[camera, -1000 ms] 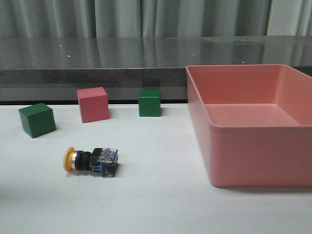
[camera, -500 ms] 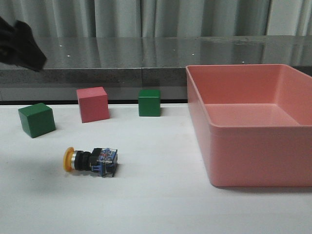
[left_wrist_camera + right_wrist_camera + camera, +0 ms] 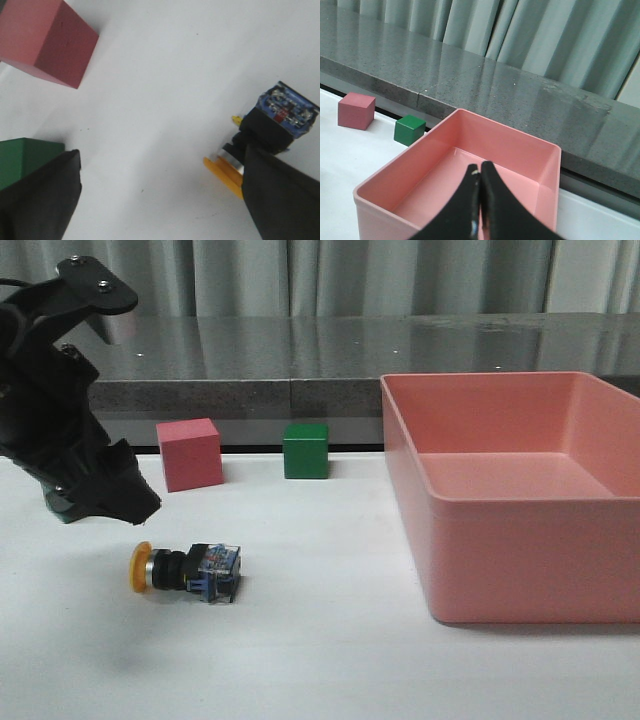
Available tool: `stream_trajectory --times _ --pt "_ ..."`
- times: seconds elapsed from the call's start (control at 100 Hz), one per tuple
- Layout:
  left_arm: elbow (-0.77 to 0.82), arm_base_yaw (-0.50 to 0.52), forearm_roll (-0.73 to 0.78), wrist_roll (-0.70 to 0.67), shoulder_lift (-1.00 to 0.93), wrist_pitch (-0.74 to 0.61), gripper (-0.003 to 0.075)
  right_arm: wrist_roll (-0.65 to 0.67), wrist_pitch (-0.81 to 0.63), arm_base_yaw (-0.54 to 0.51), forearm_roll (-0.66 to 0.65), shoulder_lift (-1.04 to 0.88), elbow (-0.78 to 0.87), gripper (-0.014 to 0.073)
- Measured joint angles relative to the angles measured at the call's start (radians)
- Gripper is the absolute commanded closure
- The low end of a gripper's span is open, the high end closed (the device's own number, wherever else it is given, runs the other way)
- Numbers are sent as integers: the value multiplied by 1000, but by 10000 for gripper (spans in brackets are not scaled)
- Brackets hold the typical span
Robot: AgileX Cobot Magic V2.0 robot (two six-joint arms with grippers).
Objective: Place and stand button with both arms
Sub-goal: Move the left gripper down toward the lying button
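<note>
The button (image 3: pixel 188 570) lies on its side on the white table, its yellow-orange cap to the left and its clear-and-blue base to the right. My left gripper (image 3: pixel 135 505) hangs just above and left of it, open and empty. In the left wrist view the gripper (image 3: pixel 161 150) is spread wide, and the button (image 3: pixel 270 130) lies by one finger (image 3: pixel 280 200), partly hidden behind it. My right gripper (image 3: pixel 480 172) is shut and empty, held above the pink bin (image 3: pixel 380 182). It does not show in the front view.
A pink cube (image 3: pixel 190 454) and a green cube (image 3: pixel 305 450) stand at the back of the table. A second green cube (image 3: pixel 25 160) sits by my left finger, mostly hidden behind the arm in the front view. The large pink bin (image 3: pixel 520 530) fills the right side.
My left arm has come in from the upper left and dropped down over the left green cube, close to the button. The button has not moved.
</note>
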Motion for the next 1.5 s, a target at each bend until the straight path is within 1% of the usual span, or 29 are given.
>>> stream_trajectory --times 0.12,0.19,0.26,0.29,0.36,0.43,0.5,0.64,0.77,0.95,1.05,1.15,1.37,1.5 --pt "-24 0 -163 174 0 72 99 0 2 0 0 0 0 707" --pt "-45 2 -290 331 0 143 99 0 15 0 0 0 0 707" --pt "-68 23 -434 514 0 258 99 0 32 0 0 0 0 707" --pt "-77 44 -491 602 2 333 99 0 38 0 0 0 0 707" --pt "-98 104 -608 738 6 493 99 0 51 0 0 0 0 707" --pt "-113 180 -679 822 13 619 99 0 58 0 0 0 0 707" --pt "-121 261 -735 878 19 679 99 0 61 0 0 0 0 707" --pt "-123 381 -821 955 23 695 99 0 63 0 0 0 0 707" --pt "-123 421 -889 970 23 695 99 0 63 0 0 0 0 707" --pt "-123 421 -965 974 23 714 99 0 63 0 0 0 0 707" --pt "-123 415 -967 978 26 716 99 0 63 0 0 0 0 707" --pt "-123 413 -955 1018 40 716 99 0 63 0 0 0 0 707" --pt "-124 413 -945 1115 165 724 99 0 63 0 0 0 0 707" --pt "-124 413 -943 1164 249 766 99 0 63 0 0 0 0 707"
